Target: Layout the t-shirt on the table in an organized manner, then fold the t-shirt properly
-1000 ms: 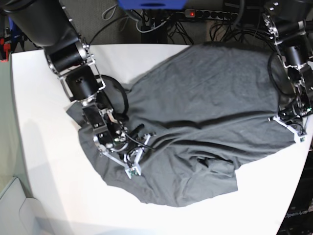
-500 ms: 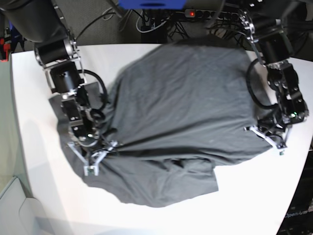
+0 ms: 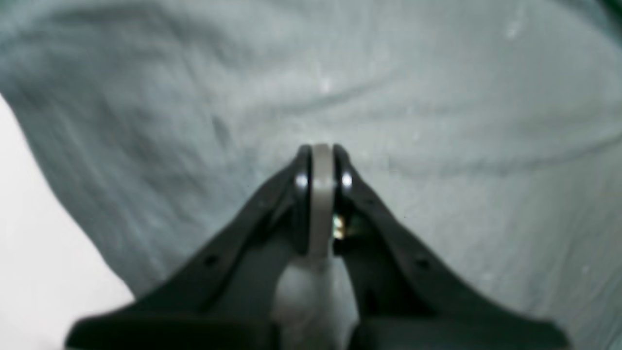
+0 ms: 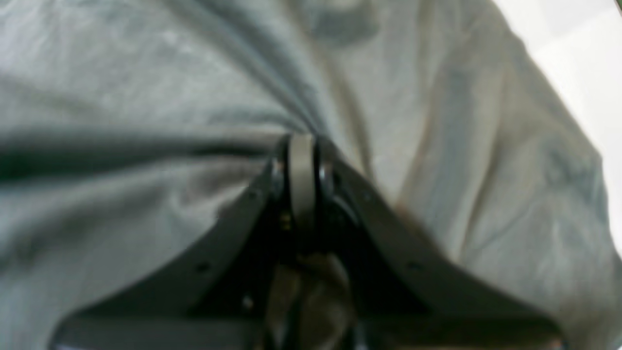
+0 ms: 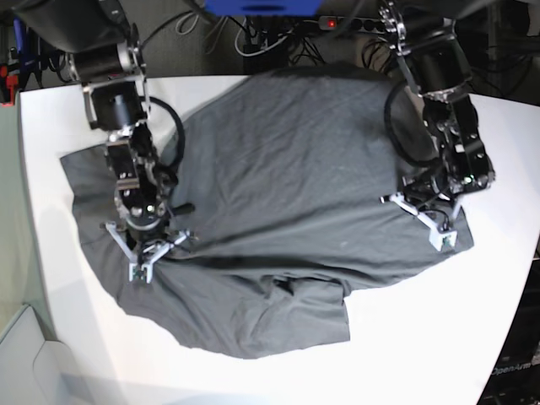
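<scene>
The dark charcoal t-shirt [image 5: 287, 169] lies spread and wrinkled over the white table [image 5: 439, 337], with a bunched fold at its near edge. My left gripper [image 5: 440, 234] stands at the shirt's right edge in the base view. In the left wrist view it [image 3: 320, 158] is shut on nothing, above the t-shirt [image 3: 388, 73], with table [image 3: 29, 218] at the left. My right gripper [image 5: 142, 266] stands at the shirt's left side. In the right wrist view it [image 4: 301, 146] is shut on a pinch of the t-shirt [image 4: 121, 73], with creases running to it and table [image 4: 583, 48] at the upper right.
Cables and a power strip [image 5: 337, 24] lie behind the table's far edge. The table's left edge [image 5: 25, 211] is near the shirt's left sleeve. A pale grey surface [image 5: 17, 354] sits past the near left corner.
Both grippers have moved to the left in the base view, the right one dragging the shirt with it. The shirt's left part now reaches further toward the table's left edge.
</scene>
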`<move>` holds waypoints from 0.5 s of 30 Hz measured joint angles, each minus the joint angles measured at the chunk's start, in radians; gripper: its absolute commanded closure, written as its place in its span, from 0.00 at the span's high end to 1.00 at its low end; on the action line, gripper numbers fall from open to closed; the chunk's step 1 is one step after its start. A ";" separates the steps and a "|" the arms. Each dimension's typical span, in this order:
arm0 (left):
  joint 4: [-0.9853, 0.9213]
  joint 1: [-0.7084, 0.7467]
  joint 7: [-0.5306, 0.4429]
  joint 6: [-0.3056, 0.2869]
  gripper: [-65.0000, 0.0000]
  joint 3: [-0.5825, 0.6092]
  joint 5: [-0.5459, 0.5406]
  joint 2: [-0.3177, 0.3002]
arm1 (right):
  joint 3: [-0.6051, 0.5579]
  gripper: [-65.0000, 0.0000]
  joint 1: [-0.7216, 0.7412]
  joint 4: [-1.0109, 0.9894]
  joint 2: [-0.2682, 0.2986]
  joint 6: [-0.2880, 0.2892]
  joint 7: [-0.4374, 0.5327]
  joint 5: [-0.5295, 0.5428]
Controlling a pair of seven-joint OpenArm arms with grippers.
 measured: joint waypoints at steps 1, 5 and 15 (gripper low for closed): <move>-0.002 0.002 0.004 0.001 0.01 0.000 0.001 0.000 | 0.000 0.00 -0.031 0.035 -0.008 -0.008 0.006 -0.005; -0.002 -0.001 0.000 0.001 0.01 -0.006 0.000 -0.011 | -0.045 0.00 -0.124 0.187 -0.049 -0.035 -0.074 -0.033; -0.002 0.034 -0.007 0.000 0.01 -0.006 0.000 -0.062 | -0.269 0.00 -0.241 0.397 -0.156 0.016 -0.271 0.027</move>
